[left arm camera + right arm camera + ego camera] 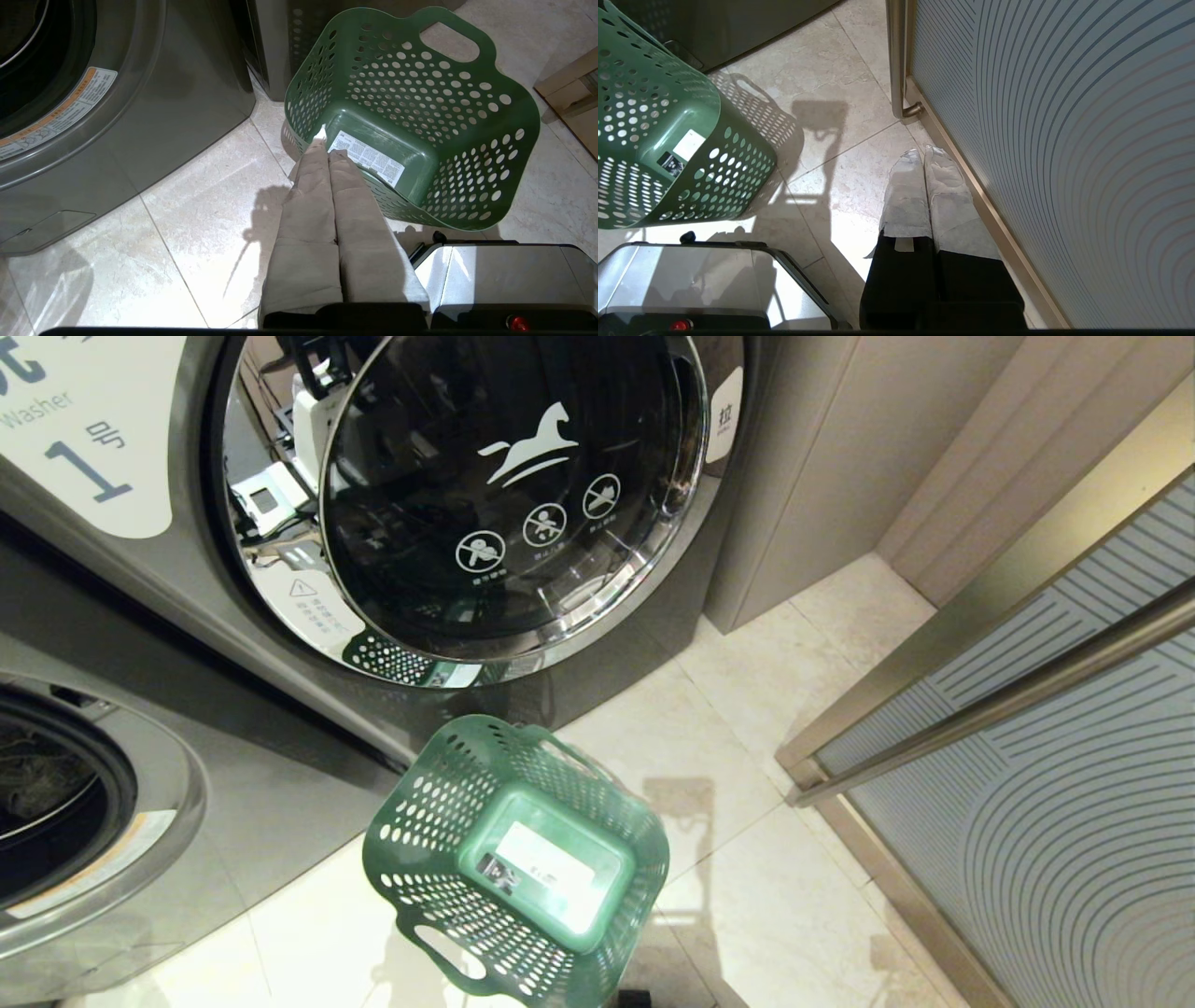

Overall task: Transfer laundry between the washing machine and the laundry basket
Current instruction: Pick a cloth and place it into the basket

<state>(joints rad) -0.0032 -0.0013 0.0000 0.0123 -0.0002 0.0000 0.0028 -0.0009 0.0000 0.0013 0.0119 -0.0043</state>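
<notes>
The grey washing machine (644,616) fills the upper head view, its round glass door (504,495) closed. A green perforated laundry basket (518,859) stands on the tiled floor before it, holding nothing but a white label on its bottom. No laundry shows. Neither arm appears in the head view. My left gripper (327,147) hangs shut above the floor at the laundry basket (411,116), near its rim, its cloth-wrapped fingers pressed together. Beside the glass panel, my right gripper (923,154) hangs shut with nothing held, the laundry basket (668,130) off to its side.
A second machine (84,803) with a round opening stands at the lower left. A ribbed glass door (1074,803) with a metal bar handle (1008,700) closes off the right. My own base (495,275) sits just behind the basket. The glass door's frame stands past it.
</notes>
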